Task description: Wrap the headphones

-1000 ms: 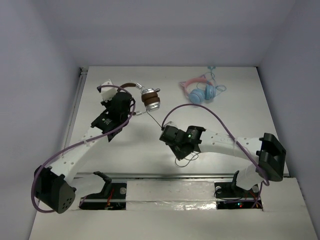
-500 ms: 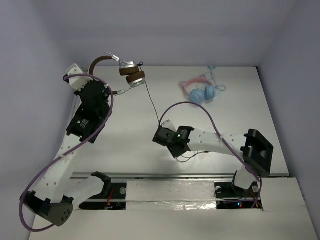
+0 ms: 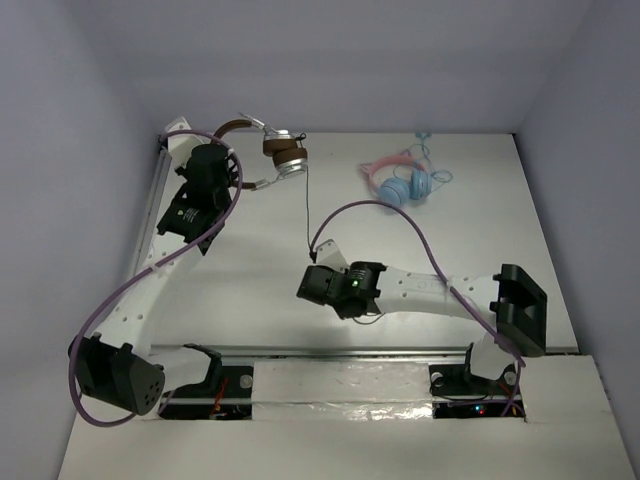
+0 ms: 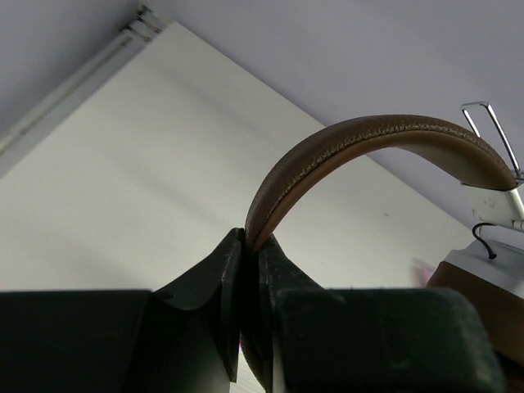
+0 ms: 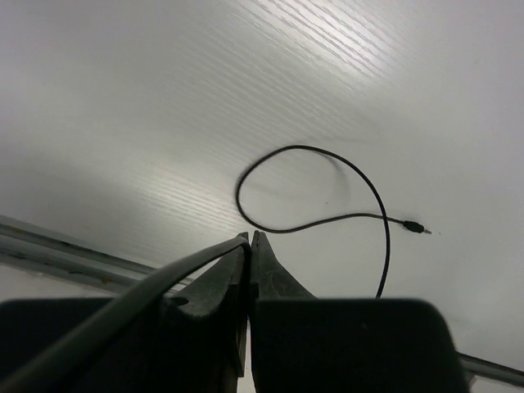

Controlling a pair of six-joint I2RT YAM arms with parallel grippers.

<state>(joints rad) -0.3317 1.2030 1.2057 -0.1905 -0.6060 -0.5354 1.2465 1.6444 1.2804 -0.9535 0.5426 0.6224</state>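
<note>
This looks like a robotics lab test cell: a bare white table [image 3: 250,290] boxed in by plain pale walls [image 3: 350,60], with a left arm [image 3: 140,295] and a right arm [image 3: 440,290] mounted by a metal rail [image 3: 330,351] at its near edge, trailing purple cables [image 3: 405,212].

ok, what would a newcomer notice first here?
The brown headphones are held off the table at far left, their headband pinched in the left pincer. Their thin cable runs straight down to the right pincer at mid-table, shut on it. A pink-and-blue pair lies apart toward the far right.
</note>
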